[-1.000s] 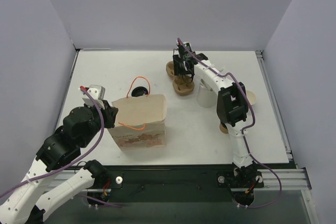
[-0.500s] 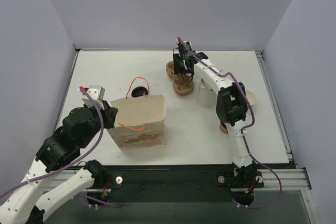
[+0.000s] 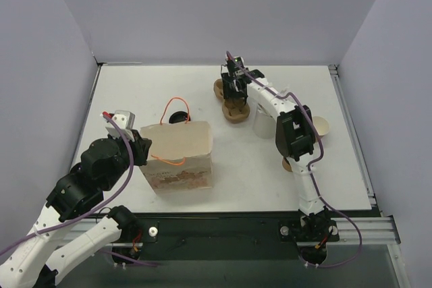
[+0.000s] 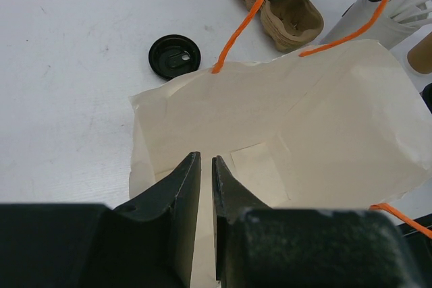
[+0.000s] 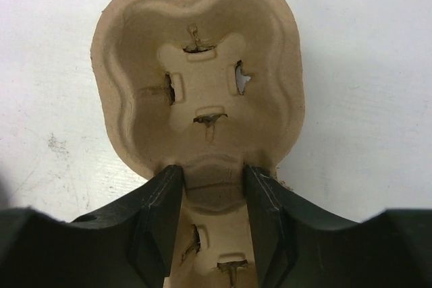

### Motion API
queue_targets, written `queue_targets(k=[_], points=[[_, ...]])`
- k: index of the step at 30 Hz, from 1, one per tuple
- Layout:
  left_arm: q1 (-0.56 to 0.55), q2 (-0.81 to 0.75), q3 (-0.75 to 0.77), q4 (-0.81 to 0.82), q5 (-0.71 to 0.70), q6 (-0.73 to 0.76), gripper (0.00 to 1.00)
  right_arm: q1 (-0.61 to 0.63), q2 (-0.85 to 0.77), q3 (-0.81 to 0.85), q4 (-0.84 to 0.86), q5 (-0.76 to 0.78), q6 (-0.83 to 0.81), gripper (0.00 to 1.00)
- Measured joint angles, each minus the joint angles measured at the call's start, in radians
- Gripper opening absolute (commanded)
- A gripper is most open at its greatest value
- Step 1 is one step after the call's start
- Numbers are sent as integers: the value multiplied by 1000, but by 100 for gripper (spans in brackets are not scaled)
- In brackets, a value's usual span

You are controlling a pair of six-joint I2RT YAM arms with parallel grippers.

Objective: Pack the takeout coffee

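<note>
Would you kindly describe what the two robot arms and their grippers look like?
Both arms, the left arm and right arm, mix white links with bulky black joint housings. A thin purple cable loops along each. The left gripper and right gripper are black and taper like wedges.

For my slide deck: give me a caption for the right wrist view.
Right pincer straddling the narrow waist of the moulded cup carrier on the white table.

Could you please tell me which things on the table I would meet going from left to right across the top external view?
From the left: paper bag → cup carrier → white cup → takeout coffee. The black lid lies beyond the paper bag, within its width, so it is left out.
</note>
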Motion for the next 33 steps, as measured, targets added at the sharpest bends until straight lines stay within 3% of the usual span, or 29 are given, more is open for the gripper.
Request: queue_targets(k=[8, 13, 20, 27, 30, 33], points=[[0, 0, 0, 0, 0, 0, 23, 1, 0, 11, -9, 11, -3, 29], [0, 0, 0, 0, 0, -1, 23, 1, 0, 60, -29, 41, -12, 37], [0, 0, -6, 13, 0, -7, 23, -8, -19, 68, -5, 45, -9, 32], [0, 0, -7, 14, 0, -7, 23, -61, -34, -15, 26, -116, 75, 34], [0, 1, -7, 14, 0, -7, 23, -89, -34, -35, 19, -118, 69, 33], [0, 3, -7, 15, 0, -7, 23, -102, -39, -36, 11, -66, 12, 38]])
